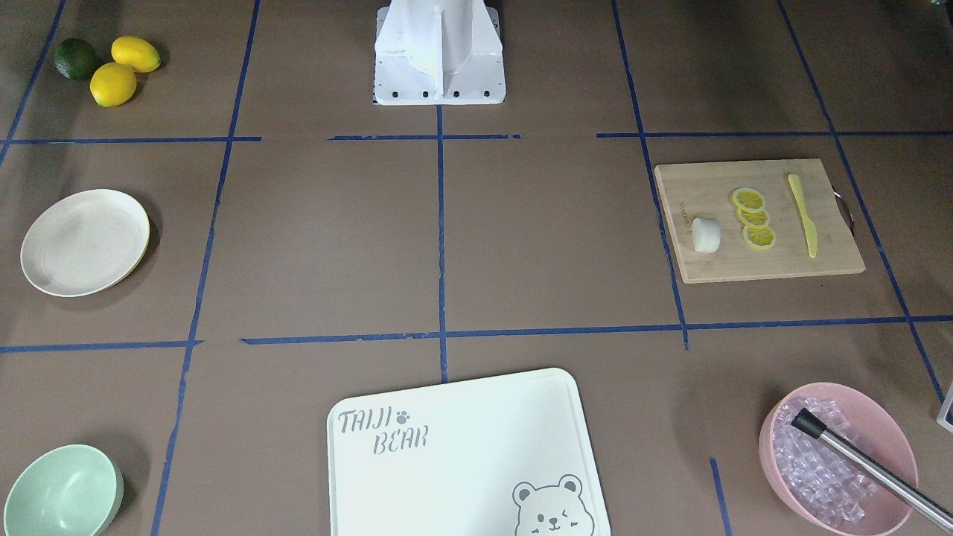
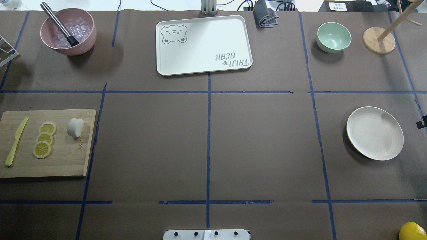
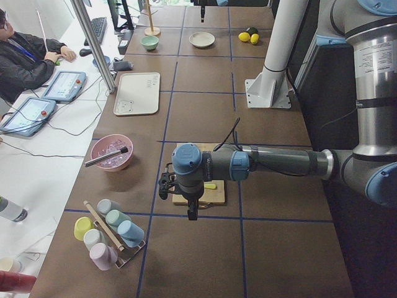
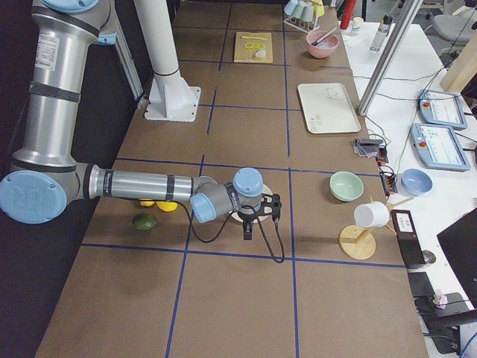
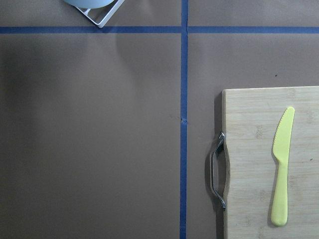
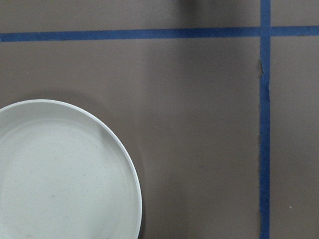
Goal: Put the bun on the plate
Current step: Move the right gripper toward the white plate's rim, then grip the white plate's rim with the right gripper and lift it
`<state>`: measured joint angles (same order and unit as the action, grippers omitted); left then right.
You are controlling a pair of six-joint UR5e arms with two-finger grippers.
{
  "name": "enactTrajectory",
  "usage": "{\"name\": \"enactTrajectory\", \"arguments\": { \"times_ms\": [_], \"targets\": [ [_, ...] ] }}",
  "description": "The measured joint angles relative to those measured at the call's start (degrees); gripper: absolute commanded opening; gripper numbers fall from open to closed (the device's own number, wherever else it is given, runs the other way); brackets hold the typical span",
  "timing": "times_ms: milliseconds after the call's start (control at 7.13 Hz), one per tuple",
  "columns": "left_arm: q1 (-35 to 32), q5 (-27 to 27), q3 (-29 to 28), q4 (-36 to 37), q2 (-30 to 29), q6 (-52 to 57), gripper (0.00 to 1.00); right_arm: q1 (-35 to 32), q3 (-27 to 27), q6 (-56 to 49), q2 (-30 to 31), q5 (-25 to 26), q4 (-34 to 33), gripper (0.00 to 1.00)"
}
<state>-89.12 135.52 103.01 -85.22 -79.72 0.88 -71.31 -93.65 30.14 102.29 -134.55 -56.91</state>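
White bun (image 2: pixel 75 127); cream plate (image 2: pixel 375 133), well apart

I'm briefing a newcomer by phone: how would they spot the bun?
Look on the bamboo cutting board at the table's left end in the overhead view. The bun sits on it beside a row of three lemon slices, on their side away from the yellow knife. It alone is plain white and stubby.

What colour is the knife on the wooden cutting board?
Light yellow. The knife shows best in the left wrist view, lying flat on the cutting board.
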Motion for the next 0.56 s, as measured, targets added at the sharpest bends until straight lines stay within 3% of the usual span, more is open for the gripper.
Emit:
{"name": "enactTrajectory", "arguments": {
  "times_ms": [280,561],
  "targets": [
    [0.0,0.0,0.0,0.0,0.0,0.1,1.0,3.7,4.2,6.1,0.3,0.9,11.2,1.0],
    [0.0,0.0,0.0,0.0,0.0,0.0,1.0,7.6,5.5,8.0,0.1,3.8,14.2,0.99]
  ]
}}
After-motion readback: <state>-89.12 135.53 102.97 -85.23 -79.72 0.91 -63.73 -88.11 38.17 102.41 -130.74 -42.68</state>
